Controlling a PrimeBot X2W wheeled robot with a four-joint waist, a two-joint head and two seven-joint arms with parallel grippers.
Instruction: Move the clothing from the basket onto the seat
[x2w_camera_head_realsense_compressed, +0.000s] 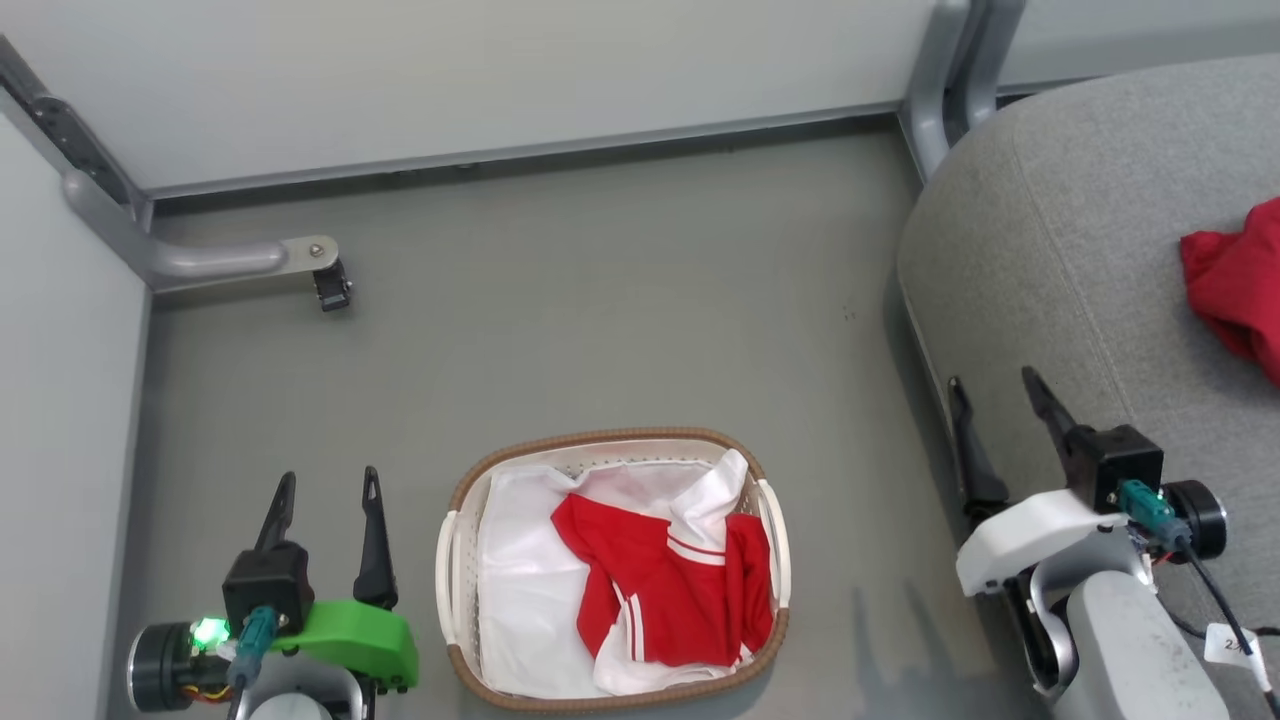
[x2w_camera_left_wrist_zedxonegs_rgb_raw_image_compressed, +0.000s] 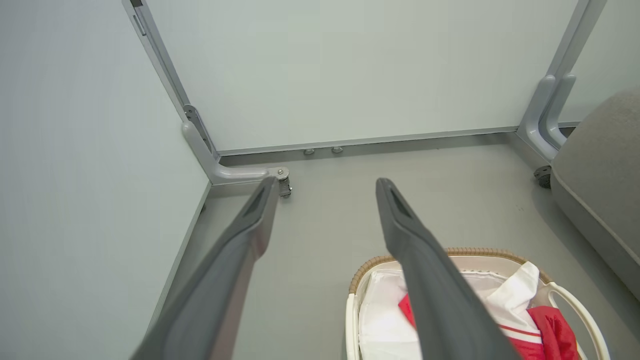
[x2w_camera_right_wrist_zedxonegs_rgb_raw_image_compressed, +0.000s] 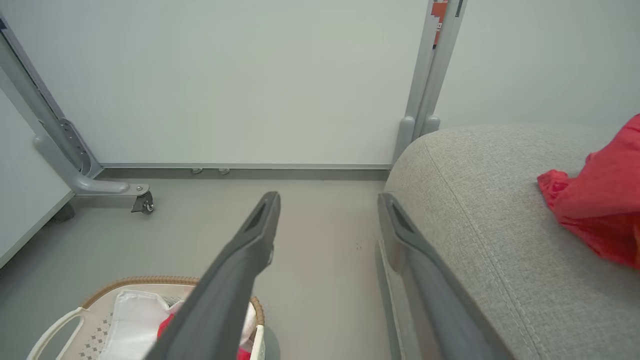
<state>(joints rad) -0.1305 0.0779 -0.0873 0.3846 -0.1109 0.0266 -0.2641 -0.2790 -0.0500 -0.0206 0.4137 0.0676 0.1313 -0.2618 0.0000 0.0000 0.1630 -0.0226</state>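
The oval basket (x2w_camera_head_realsense_compressed: 461, 500) with a brown rim stands on the floor at the bottom middle of the head view. Inside it lies a red garment with white stripes (x2w_camera_head_realsense_compressed: 670, 585) on the white liner. Another piece of red clothing (x2w_camera_head_realsense_compressed: 1240, 280) lies on the grey seat (x2w_camera_head_realsense_compressed: 1080, 260) at the right. My left gripper (x2w_camera_head_realsense_compressed: 328, 485) is open and empty, left of the basket. My right gripper (x2w_camera_head_realsense_compressed: 995, 385) hangs open and empty at the seat's near left edge. The wrist views show the basket (x2w_camera_left_wrist_zedxonegs_rgb_raw_image_compressed: 380, 262) (x2w_camera_right_wrist_zedxonegs_rgb_raw_image_compressed: 125, 282), the seat (x2w_camera_right_wrist_zedxonegs_rgb_raw_image_compressed: 480, 190) and the red clothing on it (x2w_camera_right_wrist_zedxonegs_rgb_raw_image_compressed: 600, 200).
Pale partition panels close off the back and left. A grey panel foot with a caster (x2w_camera_head_realsense_compressed: 325, 275) juts onto the floor at the left. Another panel post (x2w_camera_head_realsense_compressed: 950, 80) stands behind the seat. Grey floor (x2w_camera_head_realsense_compressed: 600, 300) lies between basket and back panel.
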